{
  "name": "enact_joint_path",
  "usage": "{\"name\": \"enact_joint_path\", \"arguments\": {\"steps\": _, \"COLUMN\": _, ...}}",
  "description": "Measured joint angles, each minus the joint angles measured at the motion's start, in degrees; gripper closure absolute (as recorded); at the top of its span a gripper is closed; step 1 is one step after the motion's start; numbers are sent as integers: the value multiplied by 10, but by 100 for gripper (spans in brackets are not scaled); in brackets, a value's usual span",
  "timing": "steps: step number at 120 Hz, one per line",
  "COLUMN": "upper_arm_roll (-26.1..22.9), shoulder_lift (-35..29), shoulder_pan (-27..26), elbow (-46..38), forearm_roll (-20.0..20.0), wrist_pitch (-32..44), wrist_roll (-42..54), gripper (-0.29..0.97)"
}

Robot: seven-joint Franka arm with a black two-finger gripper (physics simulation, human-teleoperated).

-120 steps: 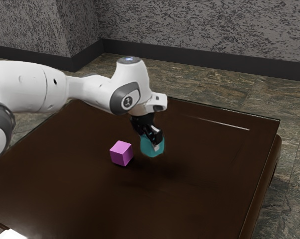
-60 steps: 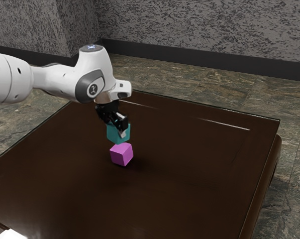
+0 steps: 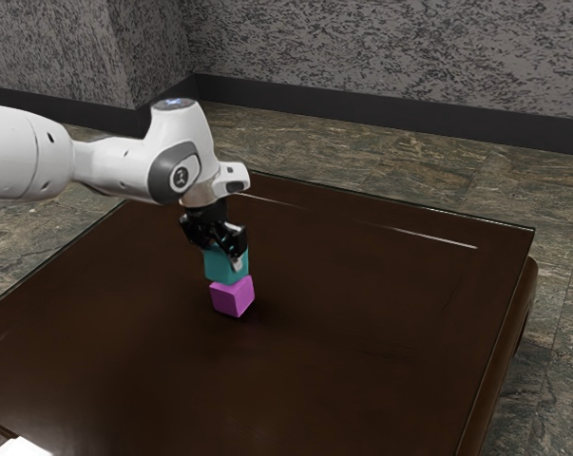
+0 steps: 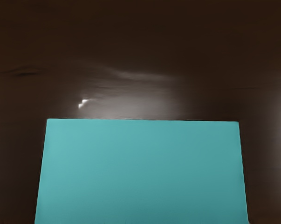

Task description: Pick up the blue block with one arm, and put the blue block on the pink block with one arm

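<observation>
A: What takes up most of the room?

B: A speckled grey wall (image 3: 410, 47) with a dark skirting at its foot, and below it a mottled stone floor (image 3: 410, 161). On the floor stands a wide, dark brown table (image 3: 381, 323) with a glossy top and a raised edge.

A: And the arm?

B: The white arm (image 3: 86, 166) comes in from the exterior view's left and bends down over the table's far-left part. At its end the black gripper (image 3: 223, 253) points downward.

A: How does the pincer stand?

B: Narrow – its two fingers press on the blue block (image 3: 226, 268) from opposite sides, so it holds the block between them.

A: Where is that block?

B: Directly on top of the pink block (image 3: 232, 296). Its underside meets the pink block's top face and the two line up closely, with the pink one resting on the table.

A: Anything from the hand's camera?

B: The blue block (image 4: 140, 172) shows as a broad teal face just under the hand – beyond it the dark tabletop (image 4: 140, 46) with a pale sheen of reflected light.
</observation>
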Motion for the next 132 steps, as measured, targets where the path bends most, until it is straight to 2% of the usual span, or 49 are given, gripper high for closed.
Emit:
{"name": "enact_joint_path", "arguments": {"steps": 16, "upper_arm_roll": 0, "shoulder_lift": 7, "shoulder_pan": 0, "elbow": 6, "forearm_roll": 0, "wrist_pitch": 0, "wrist_roll": -10, "gripper": 31}}
{"name": "enact_joint_path", "arguments": {"steps": 42, "upper_arm_roll": 1, "shoulder_lift": -13, "shoulder_pan": -2, "elbow": 0, "forearm_roll": -5, "wrist_pitch": -1, "wrist_roll": -20, "gripper": 13}}
{"name": "enact_joint_path", "arguments": {"steps": 59, "upper_arm_roll": 1, "shoulder_lift": -149, "shoulder_pan": -13, "elbow": -19, "forearm_roll": 24, "wrist_pitch": -15, "wrist_roll": -27, "gripper": 6}}
{"name": "enact_joint_path", "arguments": {"steps": 73, "upper_arm_roll": 7, "shoulder_lift": -220, "shoulder_pan": -19, "elbow": -9, "forearm_roll": 42, "wrist_pitch": -44, "wrist_roll": -49, "gripper": 4}}
{"name": "enact_joint_path", "arguments": {"steps": 82, "upper_arm_roll": 21, "shoulder_lift": -256, "shoulder_pan": -37, "elbow": 19, "forearm_roll": 47, "wrist_pitch": -101, "wrist_roll": -117, "gripper": 3}}
{"name": "enact_joint_path", "arguments": {"steps": 92, "upper_arm_roll": 56, "shoulder_lift": -287, "shoulder_pan": -70, "elbow": 85, "forearm_roll": 89, "wrist_pitch": -217, "wrist_roll": -221, "gripper": 2}}
{"name": "enact_joint_path", "arguments": {"steps": 106, "upper_arm_roll": 88, "shoulder_lift": -305, "shoulder_pan": -68, "elbow": 87, "forearm_roll": 124, "wrist_pitch": -329, "wrist_roll": -345, "gripper": 1}}
{"name": "enact_joint_path", "arguments": {"steps": 118, "upper_arm_roll": 90, "shoulder_lift": -304, "shoulder_pan": -56, "elbow": 66, "forearm_roll": 113, "wrist_pitch": -382, "wrist_roll": -434, "gripper": 1}}
{"name": "enact_joint_path", "arguments": {"steps": 132, "upper_arm_roll": 91, "shoulder_lift": -303, "shoulder_pan": -54, "elbow": 50, "forearm_roll": 109, "wrist_pitch": -390, "wrist_roll": -520, "gripper": 0}}
